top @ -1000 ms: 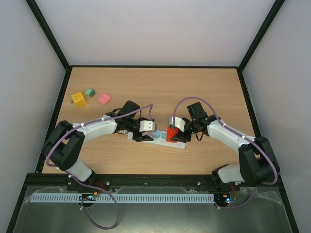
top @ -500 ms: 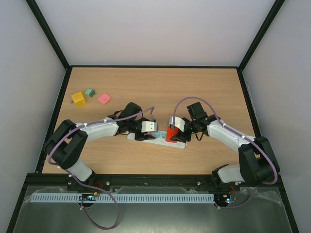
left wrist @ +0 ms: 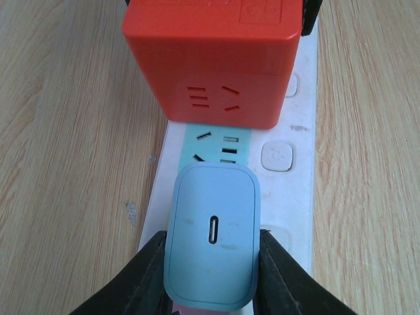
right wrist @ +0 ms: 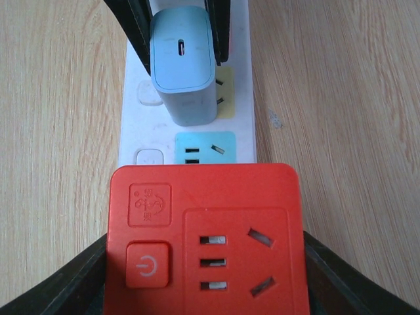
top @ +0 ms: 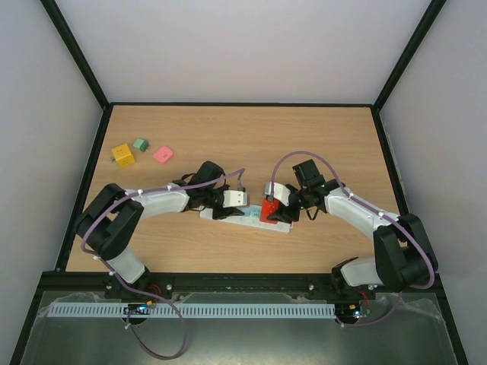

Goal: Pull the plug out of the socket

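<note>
Clamps pale-blue rounded plastic plug in left gripper, red plastic cube in right gripper, with long white power strip lying lengthwise between both jaws.

The desk has a pale wood-grain surface, matt and finely streaked; whether it is solid wood or a laminate cannot be told from these views. The socket is white plastic, smooth with a soft sheen, marked by a few grey smudges and specks. Its pastel outlet faces are flat, matt plastic. The plug is pale blue plastic, smooth and satin, with faint scuffs on its face. The red adapter cube is smooth orange-red plastic with a mild gloss. The fingers of the left pincer and of the right pincer are black plastic with a dull shine.
</note>
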Tool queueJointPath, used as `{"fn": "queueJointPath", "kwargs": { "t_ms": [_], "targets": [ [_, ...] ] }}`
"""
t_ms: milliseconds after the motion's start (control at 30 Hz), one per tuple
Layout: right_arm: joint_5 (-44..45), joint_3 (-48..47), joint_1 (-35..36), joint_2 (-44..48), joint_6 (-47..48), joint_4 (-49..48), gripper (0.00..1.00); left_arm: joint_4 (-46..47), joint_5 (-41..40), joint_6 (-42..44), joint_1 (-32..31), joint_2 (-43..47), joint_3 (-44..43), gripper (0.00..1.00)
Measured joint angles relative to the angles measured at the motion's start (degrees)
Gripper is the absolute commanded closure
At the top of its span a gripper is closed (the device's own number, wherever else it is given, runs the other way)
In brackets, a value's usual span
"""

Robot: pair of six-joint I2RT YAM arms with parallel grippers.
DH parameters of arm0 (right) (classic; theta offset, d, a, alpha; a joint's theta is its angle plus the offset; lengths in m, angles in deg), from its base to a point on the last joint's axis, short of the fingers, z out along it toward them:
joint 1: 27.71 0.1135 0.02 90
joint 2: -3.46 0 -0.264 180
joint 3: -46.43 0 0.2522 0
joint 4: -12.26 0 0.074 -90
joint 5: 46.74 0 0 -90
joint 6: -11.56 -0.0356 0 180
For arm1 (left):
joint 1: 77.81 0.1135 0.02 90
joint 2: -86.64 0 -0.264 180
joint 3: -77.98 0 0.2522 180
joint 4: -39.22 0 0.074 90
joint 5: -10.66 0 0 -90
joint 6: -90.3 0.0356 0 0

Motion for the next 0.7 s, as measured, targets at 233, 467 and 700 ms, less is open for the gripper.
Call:
{"fn": "queueJointPath", "kwargs": {
  "t_ms": [233, 467, 700],
  "targets": [
    [1.51, -0.37, -0.13, 0.76, -0.24, 1.9, 0.7, -5.46, -0.37, 0.96, -0.98, -2.78, -5.14, 0.79],
    [2.84, -0.85, -0.2, 1.95, -0.76, 5.01, 0.73, -6.54, -2.29, 0.85, -3.02, -3.32, -6.36, 0.82],
    [3.48, -0.17, -1.53, 8.5, -2.25, 6.54, 0.76, -6.32, -3.15, -0.2, -4.39, -5.75, -9.07, 0.85]
  ]
}}
